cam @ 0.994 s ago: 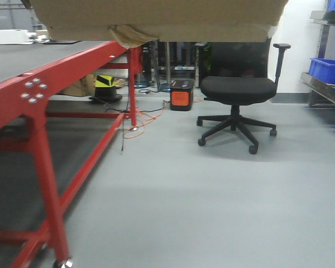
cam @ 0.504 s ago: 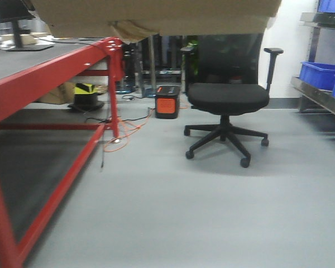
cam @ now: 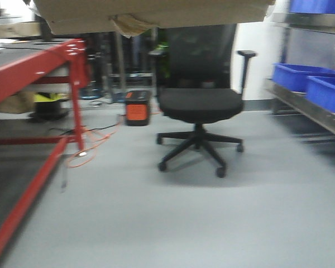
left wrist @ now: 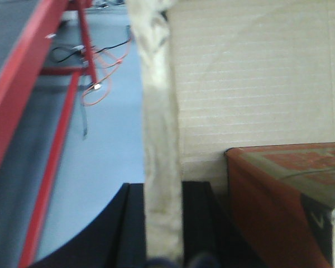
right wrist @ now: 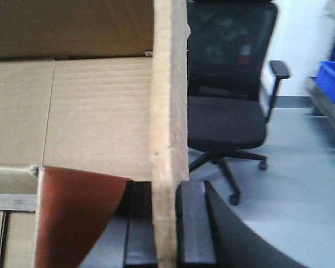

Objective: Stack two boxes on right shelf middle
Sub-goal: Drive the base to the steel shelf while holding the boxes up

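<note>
I'm holding the cardboard box (cam: 156, 11) up high, left gripper (left wrist: 163, 223) clamped on one side wall, right gripper (right wrist: 168, 223) clamped on the other. The shelf (cam: 318, 114) is sitting well apart, off to my right.

A plain brown cardboard box (cam: 156, 14) fills the front view's 12 o'clock, raised and seen from below. A crumpled tape tag (cam: 131, 25) hangs off its underside. The stainless-steel shelf (cam: 307, 110) runs at 3 o'clock, blurred.
</note>
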Action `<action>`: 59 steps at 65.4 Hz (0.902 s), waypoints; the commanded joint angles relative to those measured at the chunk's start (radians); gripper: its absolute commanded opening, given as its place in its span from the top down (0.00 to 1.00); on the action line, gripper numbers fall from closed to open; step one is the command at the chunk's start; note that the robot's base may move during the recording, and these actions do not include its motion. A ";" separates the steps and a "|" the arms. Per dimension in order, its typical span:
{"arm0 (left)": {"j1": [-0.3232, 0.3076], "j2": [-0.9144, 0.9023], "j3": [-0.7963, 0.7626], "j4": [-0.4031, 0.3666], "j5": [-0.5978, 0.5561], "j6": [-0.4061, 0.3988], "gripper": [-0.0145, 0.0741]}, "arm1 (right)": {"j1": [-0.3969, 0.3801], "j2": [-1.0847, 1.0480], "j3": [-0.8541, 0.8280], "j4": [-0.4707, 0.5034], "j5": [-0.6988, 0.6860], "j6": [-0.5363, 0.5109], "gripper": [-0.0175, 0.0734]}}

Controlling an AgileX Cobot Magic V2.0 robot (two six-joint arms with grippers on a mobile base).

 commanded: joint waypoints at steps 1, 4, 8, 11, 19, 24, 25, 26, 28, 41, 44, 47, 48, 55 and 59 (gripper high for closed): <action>0.004 -0.015 -0.009 0.022 -0.023 -0.003 0.96 | -0.004 -0.020 -0.014 -0.025 -0.081 0.002 0.97; 0.004 -0.015 -0.009 0.022 -0.023 -0.003 0.96 | -0.004 -0.020 -0.014 -0.025 -0.081 0.002 0.97; 0.004 -0.015 -0.009 0.024 -0.023 -0.003 0.96 | -0.004 -0.020 -0.014 -0.025 -0.083 0.002 0.97; 0.004 -0.015 -0.009 0.024 -0.023 -0.003 0.96 | -0.004 -0.020 -0.014 -0.025 -0.083 0.002 0.97; 0.004 -0.015 -0.009 0.024 -0.023 -0.003 0.96 | -0.004 -0.020 -0.014 -0.025 -0.083 0.002 0.97; 0.004 -0.015 -0.009 0.024 -0.023 -0.003 0.96 | -0.004 -0.020 -0.014 -0.025 -0.083 0.002 0.97; 0.004 -0.015 -0.009 0.024 -0.023 -0.003 0.96 | -0.004 -0.020 -0.014 -0.025 -0.083 0.002 0.97; 0.004 -0.015 -0.009 0.024 -0.023 -0.003 0.96 | -0.004 -0.020 -0.014 -0.025 -0.083 0.002 0.97; 0.004 -0.015 -0.009 0.024 -0.023 -0.003 0.96 | -0.004 -0.020 -0.014 -0.025 -0.083 0.002 0.97; 0.004 -0.015 -0.009 0.024 -0.023 -0.003 0.96 | -0.004 -0.020 -0.014 -0.025 -0.089 0.002 0.97; 0.004 -0.015 -0.009 0.024 -0.023 -0.003 0.96 | -0.004 -0.020 -0.014 -0.025 -0.089 0.002 0.97; 0.004 -0.015 -0.009 0.024 -0.023 -0.003 0.96 | -0.004 -0.020 -0.014 -0.025 -0.089 0.002 0.97; 0.004 -0.015 -0.009 0.024 -0.023 -0.003 0.96 | -0.004 -0.020 -0.014 -0.025 -0.089 0.002 0.97; 0.004 -0.015 -0.009 0.024 -0.023 -0.003 0.96 | -0.004 -0.020 -0.014 -0.025 -0.096 0.002 0.97; 0.004 -0.015 -0.009 0.024 -0.023 -0.003 0.96 | -0.004 -0.020 -0.014 -0.025 -0.096 0.002 0.97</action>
